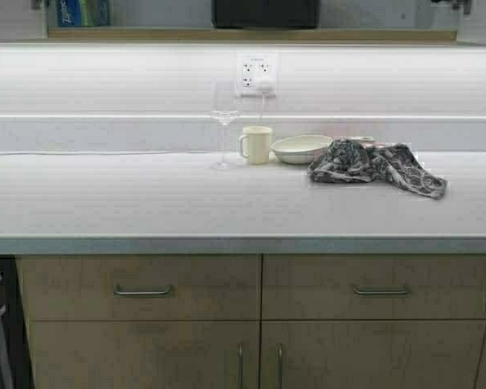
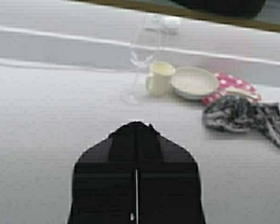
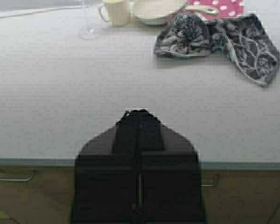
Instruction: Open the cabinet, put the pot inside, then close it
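Wrist views show my left gripper (image 2: 136,125) and right gripper (image 3: 139,113) pressed together, empty. Nothing done: cabinet unseen, pot unseen, only the mug (image 1: 256,145) at twelve o'clock.

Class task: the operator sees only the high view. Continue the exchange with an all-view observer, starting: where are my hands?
Observer: Left hand hangs over the counter, shut.
Operator: And the right?
Observer: Right hand is shut too, near the counter's front edge.
Operator: Anything behind the patterned cloth?
Observer: A pink polka-dot item lies there, beside the white bowl.
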Robot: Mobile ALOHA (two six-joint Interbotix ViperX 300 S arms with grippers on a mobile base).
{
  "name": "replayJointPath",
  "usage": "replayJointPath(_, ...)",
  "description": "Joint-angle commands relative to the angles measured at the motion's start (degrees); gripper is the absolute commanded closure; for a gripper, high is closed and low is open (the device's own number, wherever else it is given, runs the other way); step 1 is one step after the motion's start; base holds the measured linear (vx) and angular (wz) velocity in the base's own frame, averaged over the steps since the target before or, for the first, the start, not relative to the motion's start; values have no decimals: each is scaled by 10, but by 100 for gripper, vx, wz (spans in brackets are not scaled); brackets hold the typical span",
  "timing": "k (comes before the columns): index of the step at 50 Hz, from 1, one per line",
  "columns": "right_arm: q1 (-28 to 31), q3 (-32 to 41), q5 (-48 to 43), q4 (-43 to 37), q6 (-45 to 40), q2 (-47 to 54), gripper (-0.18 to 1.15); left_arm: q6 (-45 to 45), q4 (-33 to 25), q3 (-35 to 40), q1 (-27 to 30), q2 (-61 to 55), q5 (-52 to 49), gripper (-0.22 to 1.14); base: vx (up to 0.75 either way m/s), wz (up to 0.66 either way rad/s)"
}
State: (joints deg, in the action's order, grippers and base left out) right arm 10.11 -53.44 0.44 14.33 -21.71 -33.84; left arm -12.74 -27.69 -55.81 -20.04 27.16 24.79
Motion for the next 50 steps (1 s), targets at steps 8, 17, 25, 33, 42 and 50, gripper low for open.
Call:
replayJointPath(8, -72, 51, 33, 14, 5, -37, 89, -9, 4, 29, 113, 50, -55, 88, -20, -9)
replayJointPath(17, -168, 122, 57, 52, 4, -40, 90, -54, 19, 107, 239, 78, -132, 88, -14, -5)
replayJointPath(25, -262, 194, 64, 55, 3, -28, 90, -80, 26, 200, 353, 88, -209, 88, -9, -1)
replayJointPath(33, -330, 265, 75, 55, 4, 15, 90, -80, 25, 258, 432, 82, -231, 88, -4, 0)
replayJointPath(42, -350, 336, 92, 55, 4, 87, 90, -81, 26, 305, 468, 43, -231, 88, -2, 1)
replayJointPath(50, -350, 373, 105, 57, 4, 128, 90, -82, 26, 351, 506, -11, -232, 88, 0, 0)
